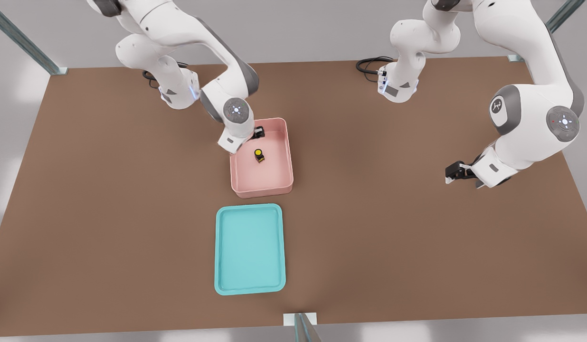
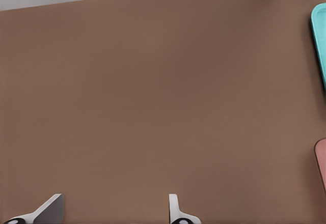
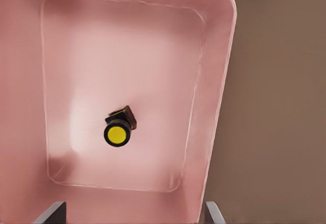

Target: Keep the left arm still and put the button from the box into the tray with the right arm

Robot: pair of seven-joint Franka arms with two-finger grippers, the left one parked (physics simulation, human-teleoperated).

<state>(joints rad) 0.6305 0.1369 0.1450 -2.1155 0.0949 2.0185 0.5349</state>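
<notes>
Nearest you, the tray (image 1: 250,249) lay flat on the table (image 1: 108,213), apart from the box (image 1: 261,187) just beyond it. You had bare floor on every side of the button (image 1: 259,155), which sat mid-box, clear of the walls. Farther back, the gripper (image 1: 259,132) hung over the far end, its fingers (image 3: 51,215) spread apart, holding nothing.

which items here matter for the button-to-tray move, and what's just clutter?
Job items:
- button, lying on the floor of the box
- pink box
- teal tray, nothing in it, just in front of the box
- gripper, open, above the box's far end

Not part of it:
- black cables at the arm bases
- brown table
</notes>
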